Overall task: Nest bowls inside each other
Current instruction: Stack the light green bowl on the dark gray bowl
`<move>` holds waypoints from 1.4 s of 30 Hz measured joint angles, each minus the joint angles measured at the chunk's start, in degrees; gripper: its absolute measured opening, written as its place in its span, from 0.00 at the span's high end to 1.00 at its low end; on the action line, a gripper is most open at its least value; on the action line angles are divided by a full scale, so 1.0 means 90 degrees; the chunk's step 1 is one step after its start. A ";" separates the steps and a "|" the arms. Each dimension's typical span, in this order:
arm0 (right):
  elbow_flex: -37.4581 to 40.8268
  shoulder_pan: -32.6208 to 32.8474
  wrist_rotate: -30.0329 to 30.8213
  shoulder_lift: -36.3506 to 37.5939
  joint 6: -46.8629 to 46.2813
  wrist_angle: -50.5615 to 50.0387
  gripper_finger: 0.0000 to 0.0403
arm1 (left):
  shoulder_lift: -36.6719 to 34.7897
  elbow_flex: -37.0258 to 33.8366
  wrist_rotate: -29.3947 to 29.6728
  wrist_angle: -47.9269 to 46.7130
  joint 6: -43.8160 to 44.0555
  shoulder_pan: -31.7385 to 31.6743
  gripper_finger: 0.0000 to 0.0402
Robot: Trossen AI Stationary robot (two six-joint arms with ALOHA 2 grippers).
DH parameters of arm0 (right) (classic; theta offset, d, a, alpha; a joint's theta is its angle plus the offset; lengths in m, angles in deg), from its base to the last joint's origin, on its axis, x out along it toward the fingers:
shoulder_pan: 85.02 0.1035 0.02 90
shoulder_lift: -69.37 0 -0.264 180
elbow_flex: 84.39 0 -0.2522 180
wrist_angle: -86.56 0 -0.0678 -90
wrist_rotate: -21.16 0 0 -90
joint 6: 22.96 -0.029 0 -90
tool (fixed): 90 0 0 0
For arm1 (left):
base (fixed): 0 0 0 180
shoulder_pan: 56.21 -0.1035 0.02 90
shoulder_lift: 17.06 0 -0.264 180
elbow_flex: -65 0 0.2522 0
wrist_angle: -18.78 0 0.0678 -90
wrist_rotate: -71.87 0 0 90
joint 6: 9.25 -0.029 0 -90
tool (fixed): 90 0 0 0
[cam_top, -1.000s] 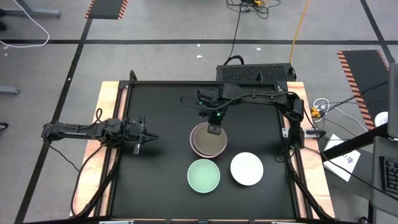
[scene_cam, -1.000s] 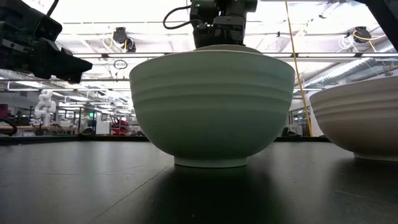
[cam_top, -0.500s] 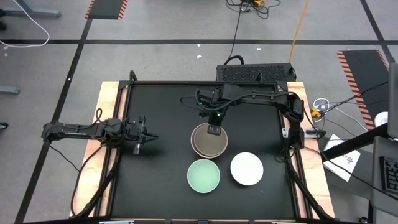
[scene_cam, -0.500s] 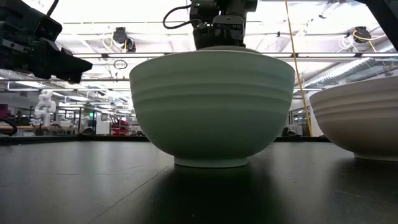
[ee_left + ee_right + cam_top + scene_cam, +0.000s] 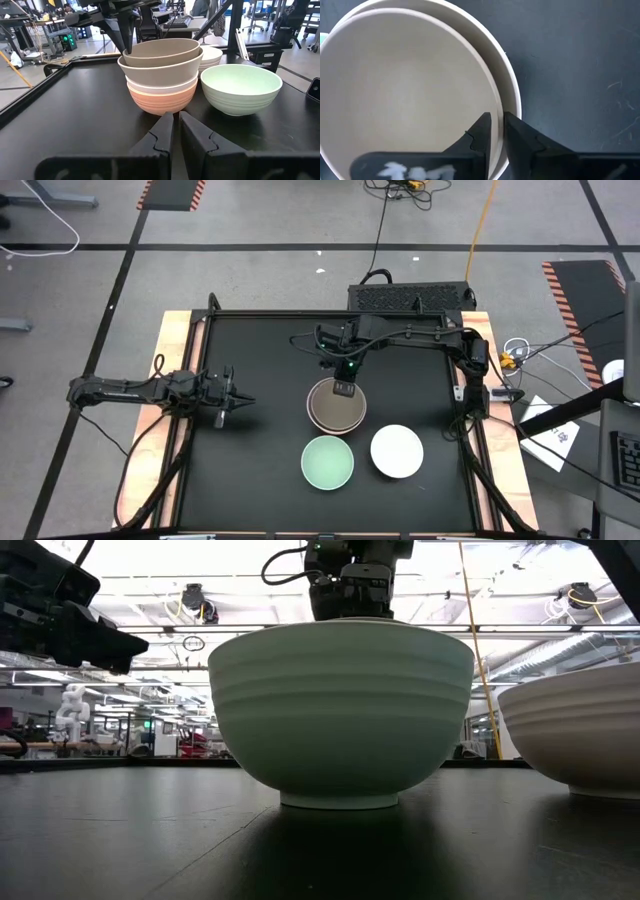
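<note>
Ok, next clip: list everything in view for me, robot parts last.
grey-brown bowl: one, top of the stack mid-table, tilted
beige-grey bowl: one, second in the stack
white bowl in stack: one, third, only a band shows
salmon-orange bowl: one, bottom of the stack
mint green bowl: one, alone, nearer the table's front edge than the stack
loose white bowl: one, alone, beside the mint one
table: one, black top, wooden edging
black box: one, at the table's far edge
right pincer: dark, closed on the grey-brown bowl's rim
left pincer: dark, shut, waiting at the table's left side
</note>
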 joint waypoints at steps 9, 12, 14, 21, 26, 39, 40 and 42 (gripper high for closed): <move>-0.0002 -0.0030 0.0000 0.0061 -0.0073 0.0075 0.77 | 0.0000 0.0000 -0.0002 0.0000 0.0000 0.0000 0.92; -0.0012 -0.0040 -0.0002 0.0173 -0.0075 0.0184 0.73 | 0.0000 0.0000 0.0000 0.0000 0.0000 0.0000 0.92; -0.0010 -0.0053 0.0000 0.0287 -0.0068 0.0195 0.70 | 0.0000 0.0000 -0.0002 0.0000 0.0000 0.0000 0.92; -0.0010 -0.0051 -0.0005 0.0971 0.0106 0.0641 0.68 | 0.0000 0.0000 -0.0002 0.0001 0.0000 0.0001 0.92; 0.0007 0.0002 -0.0002 0.1485 0.0247 0.1001 0.69 | 0.0000 0.0000 -0.0002 0.0002 0.0029 0.0002 0.92; 0.2977 0.0298 -0.0049 0.3260 0.0149 0.3680 0.69 | 0.0084 0.0000 -0.0002 0.0002 0.0002 0.0002 0.92; 0.3287 0.0297 -0.0049 0.3456 0.0109 0.3970 0.69 | 0.0087 0.0000 -0.0002 0.0002 0.0002 0.0002 0.92; 0.3860 0.0305 -0.0087 0.3789 0.0039 0.4426 0.69 | 0.0080 0.0000 -0.0002 0.0004 0.0002 0.0002 0.92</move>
